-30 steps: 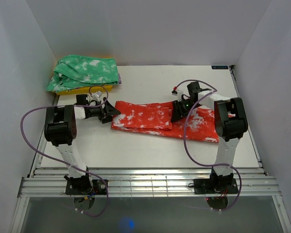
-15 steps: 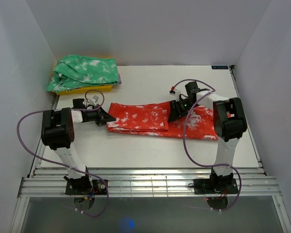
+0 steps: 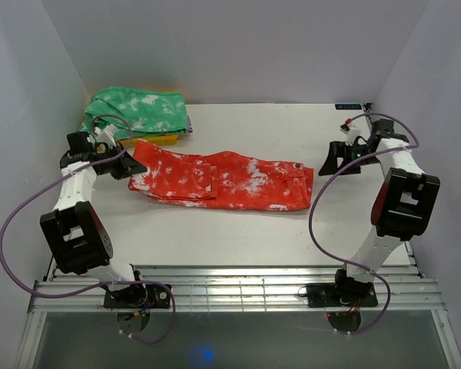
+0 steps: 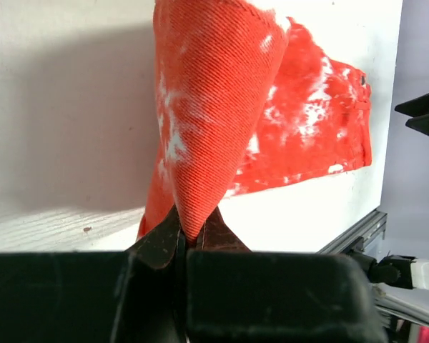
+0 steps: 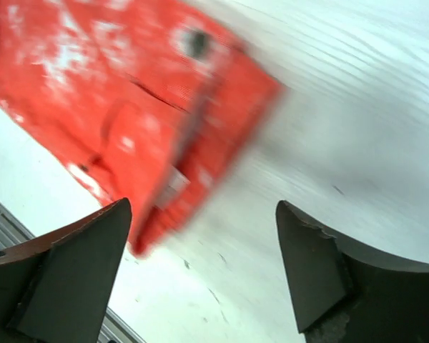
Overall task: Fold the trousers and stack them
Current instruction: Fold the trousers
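Observation:
The red-orange, white-splotched trousers (image 3: 230, 181) lie stretched left to right across the middle of the table. My left gripper (image 3: 132, 167) is shut on their left end, and in the left wrist view the cloth (image 4: 214, 107) rises in a taut cone out of the pinching jaws of that gripper (image 4: 189, 239). My right gripper (image 3: 328, 163) hovers open just past the right end, apart from it. The right wrist view shows the wide-open right gripper (image 5: 204, 207) with the blurred trousers' corner (image 5: 114, 93) ahead and left of it.
A green white-mottled garment (image 3: 134, 111) lies on a yellow bin (image 3: 154, 141) in the back left corner, close behind the left gripper. The white table (image 3: 238, 246) is enclosed by walls on three sides, and metal rails (image 3: 238, 288) run along its near edge.
The left gripper shut on the trousers' left end and drew it left and back, sliding the trousers leftward. The right gripper opened, let go and pulled away to the right.

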`<state>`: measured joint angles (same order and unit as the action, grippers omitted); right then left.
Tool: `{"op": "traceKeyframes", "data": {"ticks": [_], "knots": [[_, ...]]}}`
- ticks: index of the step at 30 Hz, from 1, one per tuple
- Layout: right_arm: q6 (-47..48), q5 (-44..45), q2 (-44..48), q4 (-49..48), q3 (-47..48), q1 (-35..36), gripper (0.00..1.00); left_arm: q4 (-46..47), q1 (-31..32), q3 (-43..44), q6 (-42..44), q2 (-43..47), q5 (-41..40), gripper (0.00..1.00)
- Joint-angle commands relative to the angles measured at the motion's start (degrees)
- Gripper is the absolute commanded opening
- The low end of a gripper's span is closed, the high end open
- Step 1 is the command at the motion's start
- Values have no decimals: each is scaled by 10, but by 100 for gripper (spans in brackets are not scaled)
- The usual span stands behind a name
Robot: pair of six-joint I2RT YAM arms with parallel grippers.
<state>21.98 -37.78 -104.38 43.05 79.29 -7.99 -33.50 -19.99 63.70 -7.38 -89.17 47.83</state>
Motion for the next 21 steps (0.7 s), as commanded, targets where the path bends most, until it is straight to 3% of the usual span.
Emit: {"op": "traceKeyframes", "data": {"ticks": [1, 6, 10, 15, 16, 19, 20, 21], "knots": [[28, -15, 5, 70, 1, -65, 89, -87, 13, 82, 38, 49, -8, 0], [-36, -83, -35, 32, -28, -73, 94, -143, 65, 171, -17, 33, -51, 0], [-98, -148, -68, -38, -50, -53, 98, -144, 135, 191, -77, 30, -104, 0], [-141, -142, -91, -117, -76, -3, 98, -160, 190, 235, -151, -7, -136, 0], [-144, -139, -95, -123, -77, 4, 99, -161, 227, 251, -158, -14, -138, 0], [-156, -137, -110, -150, -84, 22, 79, -153, 278, 270, -169, -34, -163, 0], [-158, -139, -114, -156, -84, 28, 61, -146, 287, 277, -184, -47, -154, 0], [-164, -140, -119, -161, -85, 31, 52, -143, 296, 281, -195, -56, -149, 0]]}}
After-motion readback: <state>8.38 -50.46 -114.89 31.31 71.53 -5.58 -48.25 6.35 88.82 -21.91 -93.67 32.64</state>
